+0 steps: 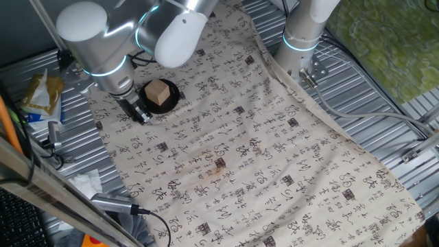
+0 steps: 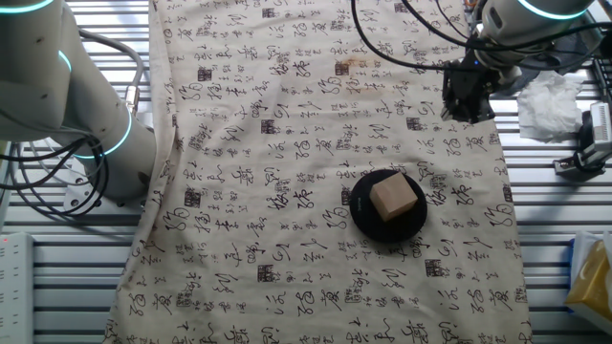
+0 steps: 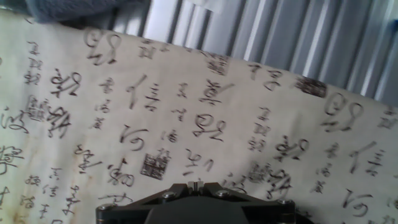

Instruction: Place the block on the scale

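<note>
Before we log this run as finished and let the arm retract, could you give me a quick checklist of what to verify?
1. Block sits on the scale: ok.
2. Block inside the disc's edge, not overhanging: ok.
3. Gripper apart from block and scale: ok.
4. Gripper holds nothing: ok in the fixed views; it is closed.
5. Cloth under the scale lies flat: cannot tell; it shows wrinkles nearby.
</note>
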Robot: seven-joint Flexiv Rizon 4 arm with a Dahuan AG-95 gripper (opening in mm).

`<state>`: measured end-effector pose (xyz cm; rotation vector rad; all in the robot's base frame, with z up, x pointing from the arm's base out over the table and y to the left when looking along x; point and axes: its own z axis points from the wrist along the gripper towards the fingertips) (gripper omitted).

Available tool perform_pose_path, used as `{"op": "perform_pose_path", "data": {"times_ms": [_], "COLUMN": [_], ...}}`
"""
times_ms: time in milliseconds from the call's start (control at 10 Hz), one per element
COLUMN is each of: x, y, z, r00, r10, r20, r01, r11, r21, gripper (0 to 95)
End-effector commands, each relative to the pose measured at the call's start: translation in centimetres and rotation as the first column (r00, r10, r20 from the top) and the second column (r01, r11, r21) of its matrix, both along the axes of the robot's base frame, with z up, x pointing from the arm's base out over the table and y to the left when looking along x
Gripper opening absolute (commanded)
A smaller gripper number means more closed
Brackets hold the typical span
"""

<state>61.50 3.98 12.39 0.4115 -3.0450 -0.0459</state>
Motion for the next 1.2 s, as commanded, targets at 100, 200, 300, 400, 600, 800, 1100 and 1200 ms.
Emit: {"op": "perform_pose_path", "data": {"times_ms": [100,200,300,400,600,800,1100,1200], "x": [-0.01,-0.01,-0.01,-0.01,-0.01,-0.01,-0.02,-0.02], "y": [0.01,0.01,0.01,0.01,0.01,0.01,0.00,0.00], "z": [-0.02,-0.02,-0.02,-0.02,-0.02,-0.02,-0.02,-0.02], "r00": [1.000,1.000,1.000,1.000,1.000,1.000,1.000,1.000], "r10": [-0.022,-0.024,-0.025,-0.025,-0.027,-0.027,-0.027,-0.027], "r20": [0.003,0.003,0.003,0.003,0.003,0.003,0.003,0.003], "r01": [0.022,0.024,0.025,0.025,0.027,0.027,0.027,0.027], "r11": [1.000,1.000,1.000,1.000,1.000,1.000,1.000,1.000], "r21": [-0.002,-0.002,-0.002,-0.002,-0.002,-0.005,-0.006,-0.006], "gripper": [0.0,0.0,0.0,0.0,0.0,0.0,0.0,0.0]}}
